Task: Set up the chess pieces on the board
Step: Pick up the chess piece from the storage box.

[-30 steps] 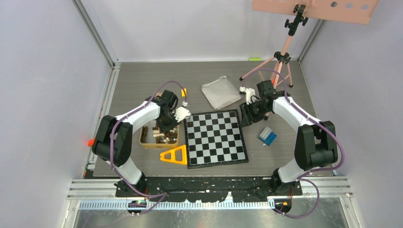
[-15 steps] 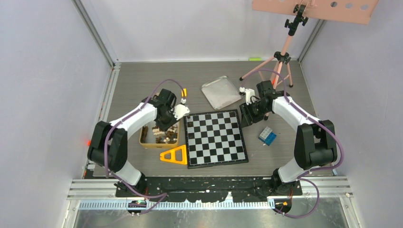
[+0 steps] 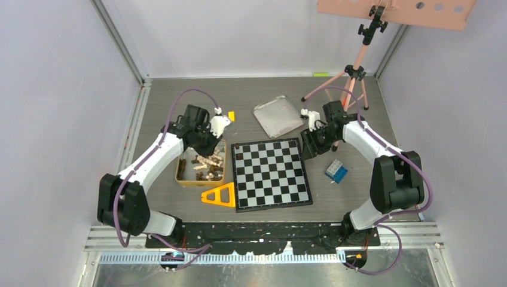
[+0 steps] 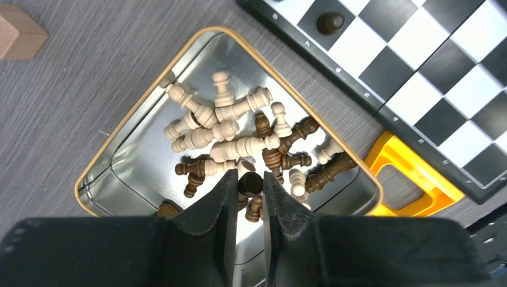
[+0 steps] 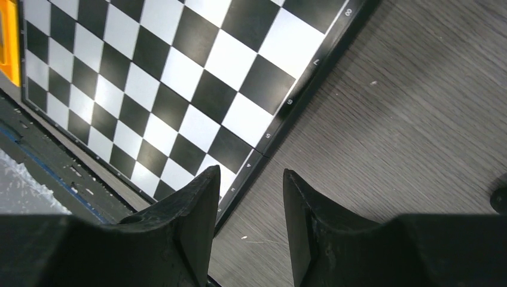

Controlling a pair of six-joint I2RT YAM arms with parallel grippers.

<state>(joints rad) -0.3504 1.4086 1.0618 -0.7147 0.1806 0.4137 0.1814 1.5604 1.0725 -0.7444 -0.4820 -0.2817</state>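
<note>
Left wrist view, left fingers (image 4: 221, 203) pinching dark piece (image 4: 250, 182) over tin (image 4: 125, 173) of pieces (image 4: 239, 146), board (image 4: 418, 66) at 2 o'clock, right fingers (image 5: 194, 209) spread over board edge.

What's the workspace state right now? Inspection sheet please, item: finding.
Surface: grey wood-grain table.
Job's things: board lies flat, with two dark pieces near its far-left corner. The rest of the pieces lie heaped in the tin.
Clutter: yellow triangle, silver lid, blue block, wooden block.
Grippers: left gripper is shut on a dark piece above the tin. Right gripper is open, holding nothing, over the board's edge.
Cables: purple cables loop along both arms.
Surroundings: pale walls, pink tripod at the far right.
</note>
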